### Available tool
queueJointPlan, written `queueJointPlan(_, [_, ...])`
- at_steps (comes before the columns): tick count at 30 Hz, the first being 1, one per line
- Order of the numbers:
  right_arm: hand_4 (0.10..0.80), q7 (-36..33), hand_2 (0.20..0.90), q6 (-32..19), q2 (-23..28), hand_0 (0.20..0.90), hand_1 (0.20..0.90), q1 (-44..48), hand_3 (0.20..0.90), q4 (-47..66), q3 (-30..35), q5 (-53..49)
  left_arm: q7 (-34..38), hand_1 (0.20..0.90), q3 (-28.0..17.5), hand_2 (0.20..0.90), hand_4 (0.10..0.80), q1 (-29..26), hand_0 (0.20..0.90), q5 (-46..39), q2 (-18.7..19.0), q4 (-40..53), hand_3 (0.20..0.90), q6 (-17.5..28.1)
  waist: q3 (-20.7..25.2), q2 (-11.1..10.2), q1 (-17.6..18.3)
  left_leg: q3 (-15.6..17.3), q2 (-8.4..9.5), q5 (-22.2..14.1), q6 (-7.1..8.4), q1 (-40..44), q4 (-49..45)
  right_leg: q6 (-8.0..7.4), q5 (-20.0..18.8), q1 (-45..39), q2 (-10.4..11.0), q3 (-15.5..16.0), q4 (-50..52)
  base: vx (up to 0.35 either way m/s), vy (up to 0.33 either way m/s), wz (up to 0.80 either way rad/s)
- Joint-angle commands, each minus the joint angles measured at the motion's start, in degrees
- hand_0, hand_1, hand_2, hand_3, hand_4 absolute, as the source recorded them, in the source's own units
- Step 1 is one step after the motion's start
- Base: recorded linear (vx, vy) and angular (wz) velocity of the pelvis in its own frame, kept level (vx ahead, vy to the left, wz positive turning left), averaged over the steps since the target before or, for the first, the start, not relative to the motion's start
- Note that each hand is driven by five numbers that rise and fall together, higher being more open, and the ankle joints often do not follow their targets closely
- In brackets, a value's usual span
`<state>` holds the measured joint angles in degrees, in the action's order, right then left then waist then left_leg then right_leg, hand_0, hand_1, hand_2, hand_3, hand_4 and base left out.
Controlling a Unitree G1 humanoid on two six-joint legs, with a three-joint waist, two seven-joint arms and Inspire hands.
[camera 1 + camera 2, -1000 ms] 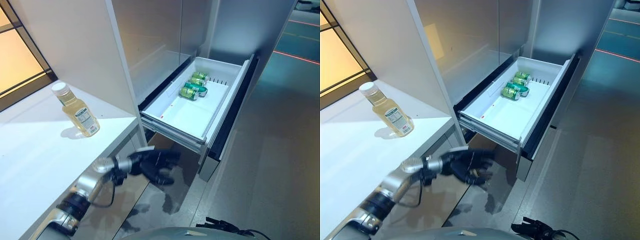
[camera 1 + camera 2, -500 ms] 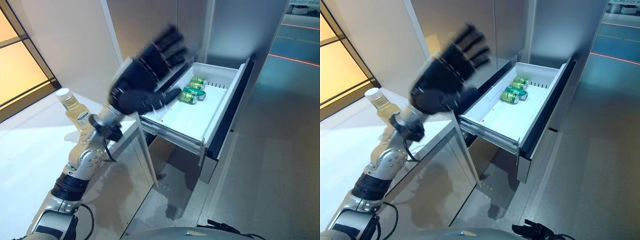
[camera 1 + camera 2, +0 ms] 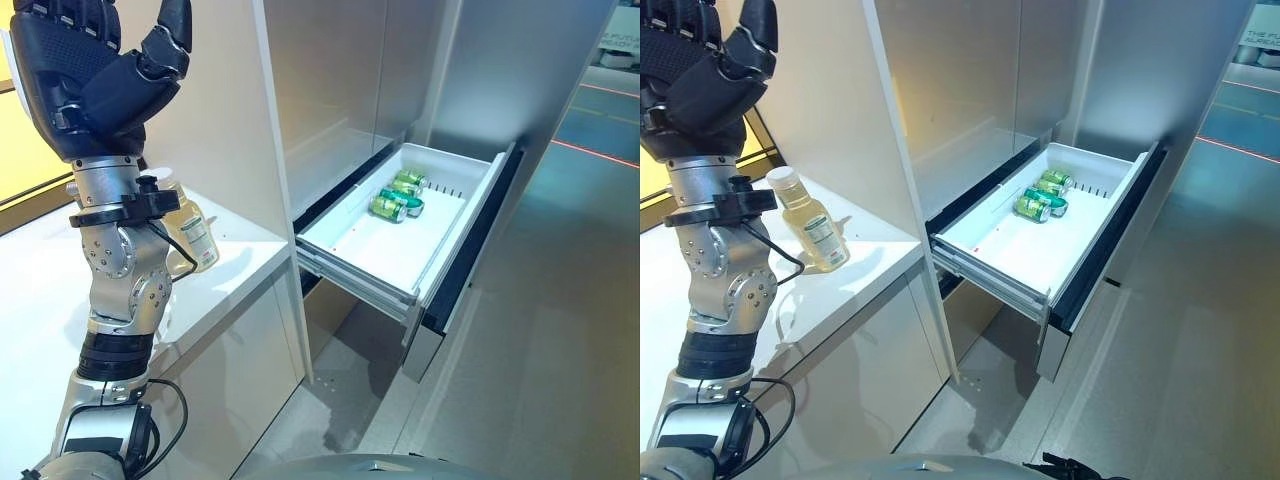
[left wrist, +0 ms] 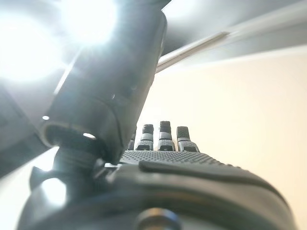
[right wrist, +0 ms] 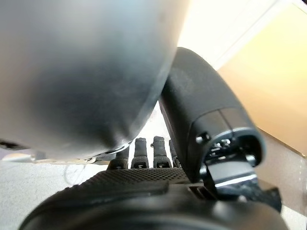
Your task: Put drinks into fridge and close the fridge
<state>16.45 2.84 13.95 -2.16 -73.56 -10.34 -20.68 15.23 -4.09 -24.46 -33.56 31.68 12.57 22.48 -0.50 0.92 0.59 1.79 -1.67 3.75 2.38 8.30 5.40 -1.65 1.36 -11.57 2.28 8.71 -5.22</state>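
Left hand hangs empty, fingers spread, above the bottle – likely poised to grasp it for the open drawer.

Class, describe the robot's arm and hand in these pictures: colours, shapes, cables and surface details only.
The left hand is dark, almost black, with chunky segmented fingers and a textured, dotted palm. Below it sits a black clamp-like collar. The arm is silver-grey metal built from rounded, ball-like joints with small bolts, then a black ribbed band. A thin black cable loops beside it.
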Motion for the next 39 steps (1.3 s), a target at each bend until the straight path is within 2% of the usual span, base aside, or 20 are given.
queueJointPlan(1, [0.800, 1.30, 0.900, 0.36, -1.54, 0.900, 0.900, 2.10, 0.900, -2.47, -3.31, 1.70, 1.24, 0.900, 0.20, 0.900, 0.800, -8.18, 0.900, 2.76, 4.00, -1.77, 0.900, 0.01, -0.72, 1.01, -0.71, 0.84, 4.22, -8.37, -3.85, 1.90, -0.57, -0.38, 6.58, 3.39, -2.53, 1.54, 7.38, 0.007, 0.000, 0.05])
queueJointPlan(9, [0.800, 1.36, 0.900, 1.56, -1.37, 0.900, 0.900, 2.89, 0.900, -1.71, -3.62, 1.84, 3.83, 0.900, 0.36, 0.900, 0.800, -3.64, 0.900, 5.53, 2.86, -3.39, 0.900, -1.82, -1.56, 1.04, -2.07, -0.28, 4.38, -8.04, -3.68, 1.59, -0.80, -0.19, 7.09, 3.25, -2.28, 2.83, 8.07, -0.001, 0.006, 0.08])
queueJointPlan(21, [0.800, 1.55, 0.900, 3.03, -0.97, 0.900, 0.900, 3.61, 0.900, -0.81, -2.90, 2.78, 3.42, 0.900, 1.18, 0.900, 0.800, 1.70, 0.900, 9.05, 0.43, -5.65, 0.900, -3.73, -2.31, 1.11, -3.03, -1.06, 4.47, -7.83, -3.56, 1.62, -0.91, -0.21, 7.37, 3.10, -2.06, 3.70, 8.70, -0.005, 0.004, 0.07])
queueJointPlan(28, [0.800, 1.73, 0.900, 3.39, -0.89, 0.900, 0.900, 3.72, 0.900, -0.47, -2.42, 3.01, 5.92, 0.900, 2.00, 0.900, 0.800, 2.31, 0.900, 15.37, 0.56, -10.35, 0.900, -3.23, -2.30, 1.12, -2.68, -0.76, 4.44, -7.84, -3.57, 1.79, -0.94, -0.35, 7.44, 3.12, -2.05, 3.38, 8.94, 0.004, 0.004, 0.02])
queueJointPlan(39, [0.800, 1.85, 0.900, 3.84, -0.59, 0.900, 0.900, 3.15, 0.900, 0.15, -1.45, 3.87, 5.15, 0.900, 3.30, 0.900, 0.800, 2.75, 0.900, 17.10, 0.13, -13.48, 0.900, -4.25, -2.78, 1.22, -1.79, 0.02, 4.41, -8.04, -3.66, 2.31, -0.96, -0.59, 7.37, 3.02, -2.21, 2.52, 9.10, 0.000, 0.000, 0.00])
